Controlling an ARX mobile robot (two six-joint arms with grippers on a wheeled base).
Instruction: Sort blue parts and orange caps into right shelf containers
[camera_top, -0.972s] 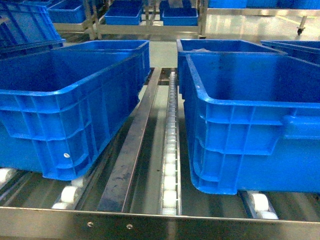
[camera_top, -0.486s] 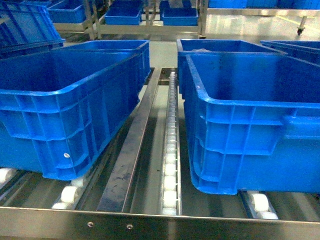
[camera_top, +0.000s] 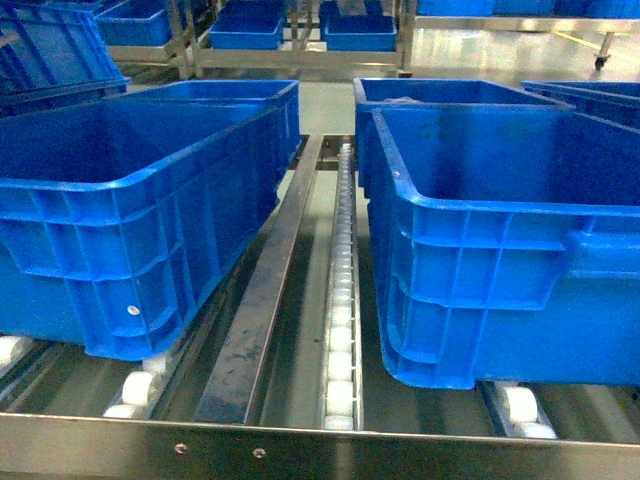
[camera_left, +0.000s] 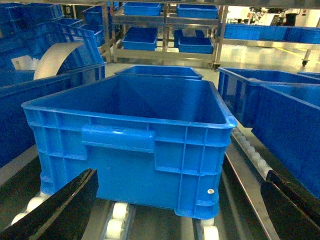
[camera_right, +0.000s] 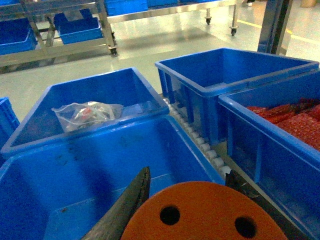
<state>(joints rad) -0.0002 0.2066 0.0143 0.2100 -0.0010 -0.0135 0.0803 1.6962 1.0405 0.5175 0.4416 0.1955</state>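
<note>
Roller shelf with blue crates, one orange cap pinched in my right hand.

Steel rails and white rollers (camera_top: 340, 340) run up the middle of the head view, with a large blue crate (camera_top: 130, 210) at left and another (camera_top: 500, 250) at right, each with a further crate behind it. From my left wrist camera the left-side crate (camera_left: 135, 145) fills the centre of the frame, and my left hand (camera_left: 175, 220) has its two dark fingers spread wide at the lower corners, holding nothing. On the right wrist view, my right hand (camera_right: 200, 200) pinches the orange cap (camera_right: 200, 215) at the bottom edge, its flat holed top facing the camera, above the near crate (camera_right: 90, 165). Behind it a crate holds a clear plastic bag (camera_right: 85, 114); at right, a crate holds red items (camera_right: 295, 122).
</note>
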